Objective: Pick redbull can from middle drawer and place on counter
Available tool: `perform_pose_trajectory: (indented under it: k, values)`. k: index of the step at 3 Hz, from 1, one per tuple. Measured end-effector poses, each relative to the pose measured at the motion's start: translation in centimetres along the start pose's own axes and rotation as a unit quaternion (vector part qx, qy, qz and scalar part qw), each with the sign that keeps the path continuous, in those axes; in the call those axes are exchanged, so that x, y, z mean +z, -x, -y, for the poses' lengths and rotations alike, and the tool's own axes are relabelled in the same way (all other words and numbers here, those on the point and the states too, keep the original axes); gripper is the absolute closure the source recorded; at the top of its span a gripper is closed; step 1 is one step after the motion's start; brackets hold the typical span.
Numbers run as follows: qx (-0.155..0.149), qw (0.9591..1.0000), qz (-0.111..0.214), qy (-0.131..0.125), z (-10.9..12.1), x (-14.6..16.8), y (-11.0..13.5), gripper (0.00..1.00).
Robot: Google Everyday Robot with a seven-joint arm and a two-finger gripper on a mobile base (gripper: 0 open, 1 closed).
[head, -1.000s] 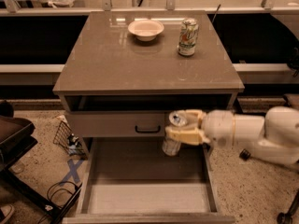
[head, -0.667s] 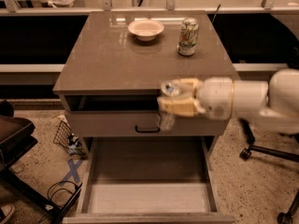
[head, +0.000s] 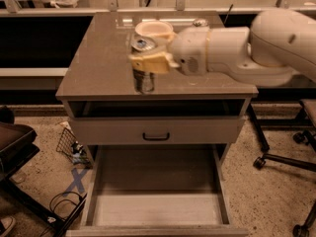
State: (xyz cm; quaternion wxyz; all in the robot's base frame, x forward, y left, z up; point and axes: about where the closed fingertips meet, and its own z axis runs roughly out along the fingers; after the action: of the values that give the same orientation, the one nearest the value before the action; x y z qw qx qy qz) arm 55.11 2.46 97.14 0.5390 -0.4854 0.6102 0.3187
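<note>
My gripper (head: 144, 62) is shut on the redbull can (head: 143, 78), a slim metallic can with a shiny silver top. It holds the can upright over the front middle of the counter (head: 98, 68), with the can's base a few centimetres above the slab. The white arm reaches in from the right. The middle drawer (head: 155, 209) stands pulled out below, with nothing on its pale floor. The drawer front with the black handle (head: 156, 136) sits shut above it.
A white bowl (head: 154, 30) stands on the counter behind the gripper. The arm hides most of a second can (head: 200, 22) at the back right. An office chair base (head: 286, 157) is at the right, dark furniture and cables at the left floor.
The gripper has lifted the can from in front of the drawers up to the counter's front middle and moved it left.
</note>
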Motion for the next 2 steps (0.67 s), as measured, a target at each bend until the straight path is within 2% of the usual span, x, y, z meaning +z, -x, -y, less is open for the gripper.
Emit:
perform_pose_trajectory:
  k: [1, 2]
  values:
    - [-0.009, 0.9997, 0.015, 0.016, 1.3, 5.7, 1.9, 1.0]
    - [0.005, 0.9987, 0.024, 0.046, 2.5, 12.0, 1.2, 1.0]
